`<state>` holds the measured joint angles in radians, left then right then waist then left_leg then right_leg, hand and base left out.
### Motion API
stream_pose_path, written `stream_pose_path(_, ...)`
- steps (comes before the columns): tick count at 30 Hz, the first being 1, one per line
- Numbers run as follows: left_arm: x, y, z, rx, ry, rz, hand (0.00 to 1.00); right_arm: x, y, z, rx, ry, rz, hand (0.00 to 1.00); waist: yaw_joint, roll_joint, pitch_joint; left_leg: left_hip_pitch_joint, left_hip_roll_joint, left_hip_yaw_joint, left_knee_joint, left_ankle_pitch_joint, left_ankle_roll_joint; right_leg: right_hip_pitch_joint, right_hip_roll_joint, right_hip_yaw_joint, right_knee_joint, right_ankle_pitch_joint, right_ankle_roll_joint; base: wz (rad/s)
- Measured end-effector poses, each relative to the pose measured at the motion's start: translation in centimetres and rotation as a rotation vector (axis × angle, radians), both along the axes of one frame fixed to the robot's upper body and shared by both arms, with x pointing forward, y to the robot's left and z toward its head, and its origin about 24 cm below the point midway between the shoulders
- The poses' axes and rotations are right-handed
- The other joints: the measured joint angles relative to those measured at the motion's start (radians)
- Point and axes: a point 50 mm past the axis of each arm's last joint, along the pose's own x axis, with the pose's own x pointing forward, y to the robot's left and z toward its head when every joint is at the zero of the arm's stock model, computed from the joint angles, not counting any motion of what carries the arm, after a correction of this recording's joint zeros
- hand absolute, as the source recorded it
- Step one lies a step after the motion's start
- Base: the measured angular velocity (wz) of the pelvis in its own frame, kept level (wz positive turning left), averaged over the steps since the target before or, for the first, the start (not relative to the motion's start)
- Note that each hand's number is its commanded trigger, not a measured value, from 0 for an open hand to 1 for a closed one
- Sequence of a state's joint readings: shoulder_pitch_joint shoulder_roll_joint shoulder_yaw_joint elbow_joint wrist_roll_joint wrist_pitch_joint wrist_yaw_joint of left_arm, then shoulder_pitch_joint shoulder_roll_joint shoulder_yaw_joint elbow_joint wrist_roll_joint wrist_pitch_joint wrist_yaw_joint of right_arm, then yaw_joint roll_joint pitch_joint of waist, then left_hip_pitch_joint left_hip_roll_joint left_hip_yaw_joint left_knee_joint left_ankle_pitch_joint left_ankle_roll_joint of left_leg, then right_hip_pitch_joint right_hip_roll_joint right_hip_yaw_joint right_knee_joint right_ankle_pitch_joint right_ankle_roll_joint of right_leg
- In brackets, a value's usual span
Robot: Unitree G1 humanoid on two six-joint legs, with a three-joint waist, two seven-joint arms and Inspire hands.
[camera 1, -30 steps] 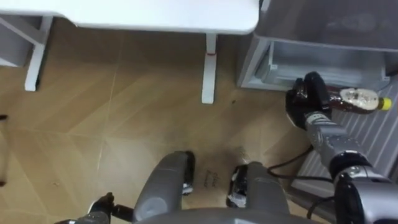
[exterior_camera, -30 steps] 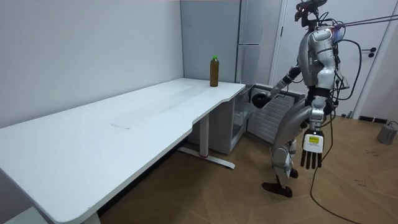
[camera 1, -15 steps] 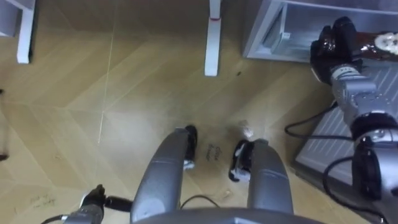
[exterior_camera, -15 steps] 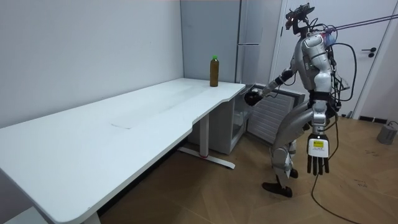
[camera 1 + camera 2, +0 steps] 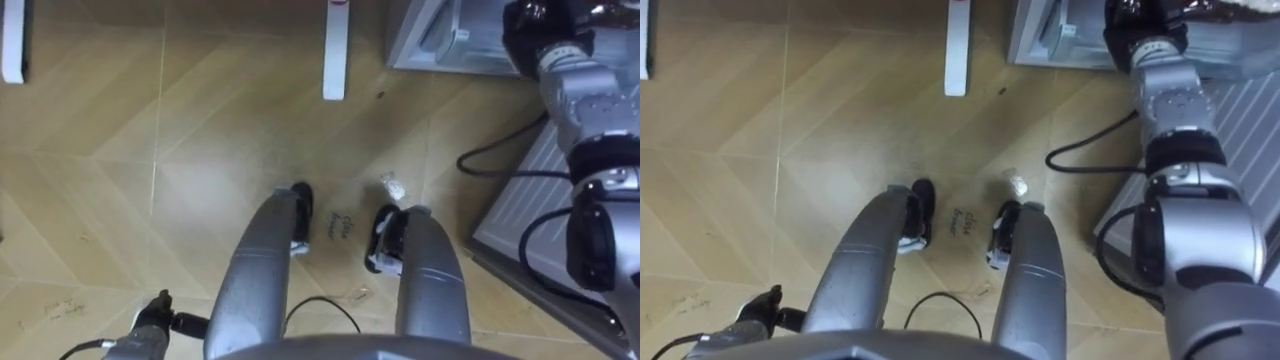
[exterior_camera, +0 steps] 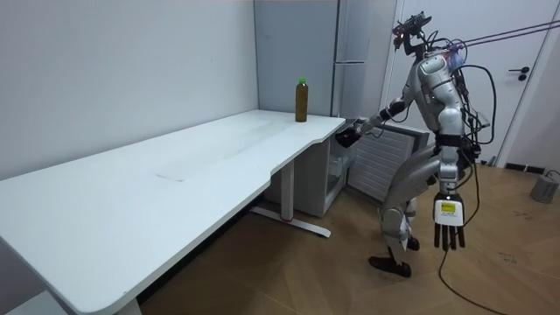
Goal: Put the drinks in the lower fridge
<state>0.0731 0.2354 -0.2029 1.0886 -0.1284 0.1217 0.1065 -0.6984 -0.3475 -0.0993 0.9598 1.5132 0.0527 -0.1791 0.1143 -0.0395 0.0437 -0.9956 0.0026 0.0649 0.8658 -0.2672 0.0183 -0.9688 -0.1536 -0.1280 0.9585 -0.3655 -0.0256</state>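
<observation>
Two drinks. First: brown drink bottle with a pale label [image 5: 1225, 6], lying sideways at 3 o'clock of the right hand [image 5: 1137, 22], whose dark fingers are curled round its near end. That arm reaches forward, straight out over the open grey lower fridge [image 5: 1060, 35]. Second: brown drink bottle with a green cap [image 6: 301, 99], upright at the far corner of the white worktop [image 6: 175, 175], at 10 o'clock of that hand in the room view. Left hand [image 6: 449, 229]: hangs at the robot's side, fingers straight, holding nothing.

Green-capped brown bottle [image 6: 301, 99] upright on table [image 6: 175, 175], second bottle [image 5: 1225, 6] in right hand [image 5: 1140, 22]
</observation>
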Motion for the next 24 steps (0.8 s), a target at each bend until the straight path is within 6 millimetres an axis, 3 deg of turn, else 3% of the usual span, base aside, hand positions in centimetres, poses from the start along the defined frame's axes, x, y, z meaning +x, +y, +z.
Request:
stream_pose_path(9, 0.2, -0.1, 0.1, 0.003, -0.001, -0.041, 0.00, 0.6, 0.3, 0.9, -0.047, -0.006, 0.008, 1.00, 0.003, -0.004, -0.0007, -0.048, 0.001, -0.003, 0.025, -0.002, 0.003, -0.043, -0.001, -0.004, 0.019, 0.000, 0.001, 0.00)
stream_pose_path(10, 0.2, -0.1, 0.0, 0.003, 0.000, -0.042, 0.00, 0.6, 0.3, 0.9, -0.047, -0.006, 0.008, 0.82, 0.003, -0.004, -0.0007, -0.050, 0.001, -0.004, 0.026, -0.002, 0.003, -0.044, -0.001, -0.005, 0.019, 0.000, 0.001, 0.00)
stream_pose_path(12, 0.3, -0.1, 0.1, 0.004, -0.001, -0.043, 0.00, 0.6, 0.3, 0.9, -0.045, -0.008, 0.006, 0.13, 0.002, -0.004, -0.0009, -0.064, 0.001, -0.010, 0.030, -0.002, 0.003, -0.053, -0.002, -0.010, 0.020, 0.000, 0.001, 0.04)
stream_pose_path(13, 0.3, -0.1, 0.1, 0.004, -0.001, -0.045, 0.00, 0.6, 0.3, 0.9, -0.045, -0.007, 0.006, 0.00, 0.003, -0.004, -0.0009, -0.067, 0.001, -0.010, 0.030, -0.002, 0.003, -0.056, -0.002, -0.010, 0.020, 0.000, 0.001, 0.00)
stream_pose_path(24, 1.6, -0.7, 0.5, -0.018, -0.058, -0.063, 0.00, 0.6, -0.1, 1.3, -0.048, -0.016, -0.003, 0.00, 0.021, 0.009, -0.0009, -0.132, -0.014, -0.010, 0.061, -0.009, 0.002, -0.128, -0.020, -0.008, 0.075, -0.026, -0.003, 0.05)
